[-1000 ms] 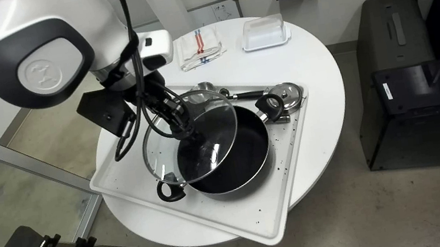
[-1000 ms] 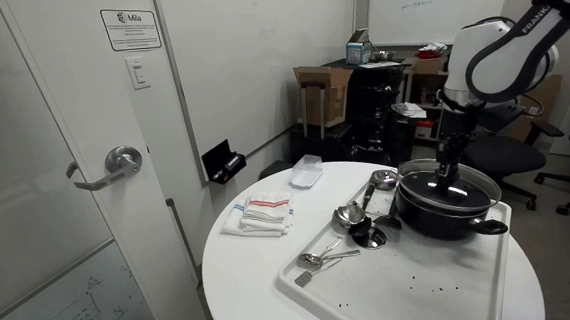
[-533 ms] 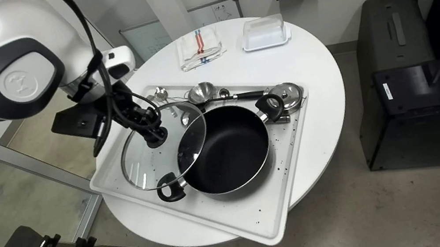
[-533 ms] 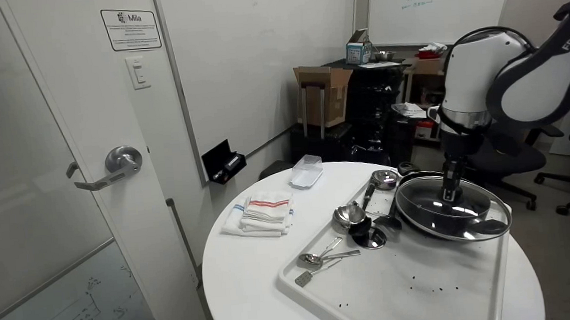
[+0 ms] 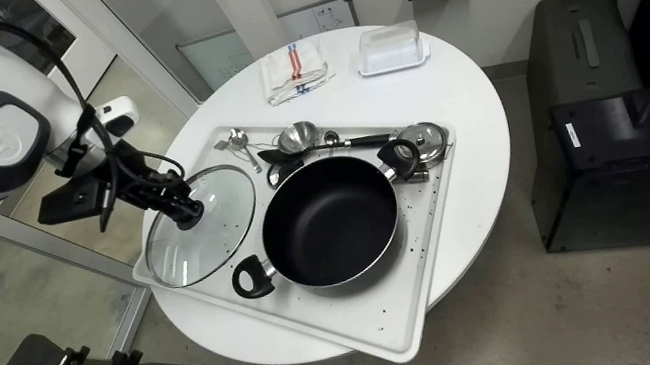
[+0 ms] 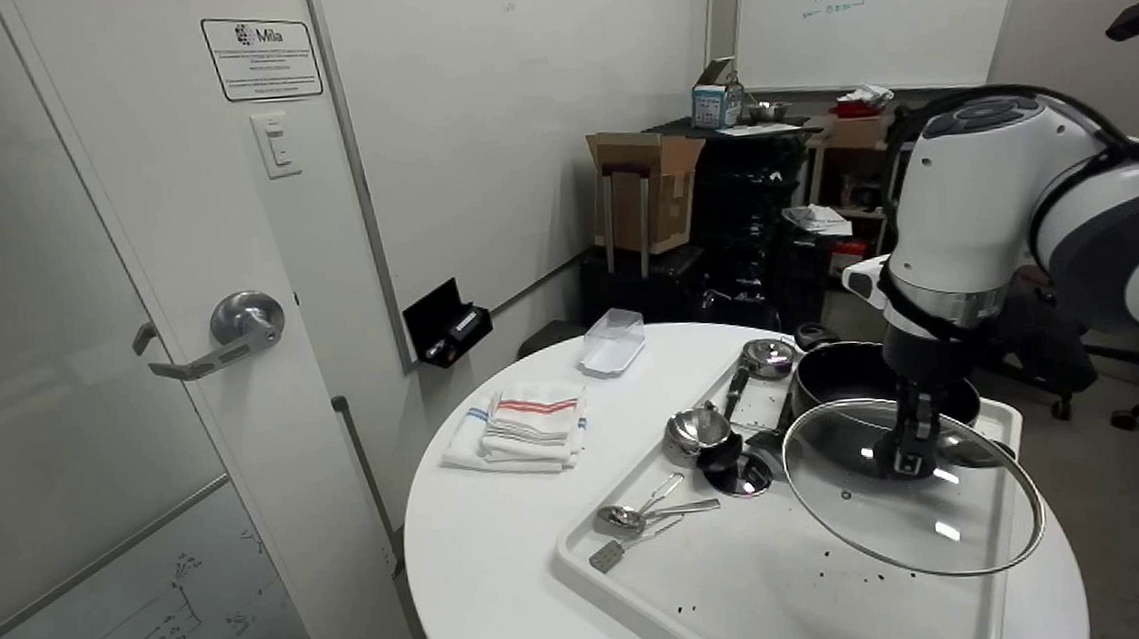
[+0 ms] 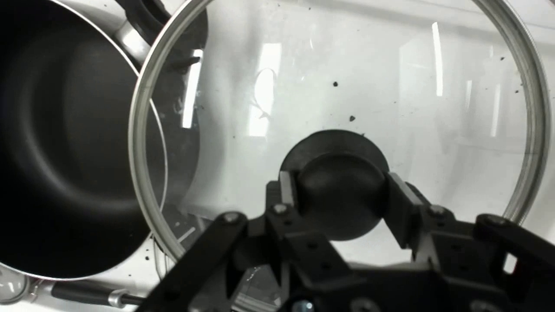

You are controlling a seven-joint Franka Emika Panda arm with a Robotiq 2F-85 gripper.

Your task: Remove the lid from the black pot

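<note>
The glass lid with a silvery rim shows in both exterior views (image 5: 226, 225) (image 6: 905, 527) and in the wrist view (image 7: 381, 56). My gripper (image 7: 340, 184) is shut on the lid's dark centre knob, with a finger on each side of it. The gripper also shows in both exterior views (image 5: 188, 215) (image 6: 910, 456). The lid is off the black pot and held over the tray beside it; its height above the tray is hard to judge. The black pot (image 5: 331, 221) is uncovered, its inside open to view (image 7: 65, 130); it also shows in an exterior view (image 6: 834, 371).
The pot stands on a white tray (image 5: 383, 331) on a round white table (image 5: 470, 184). Metal utensils, a strainer (image 5: 298, 137) and a small shiny lid (image 5: 427, 142) lie along the tray's far side. Folded towels (image 5: 293, 72) and a clear-covered dish (image 5: 392, 49) are on the table.
My gripper has carried the lid sideways off the pot, to the left in an exterior view, until it hangs beside the pot. The pot has stayed in place.
</note>
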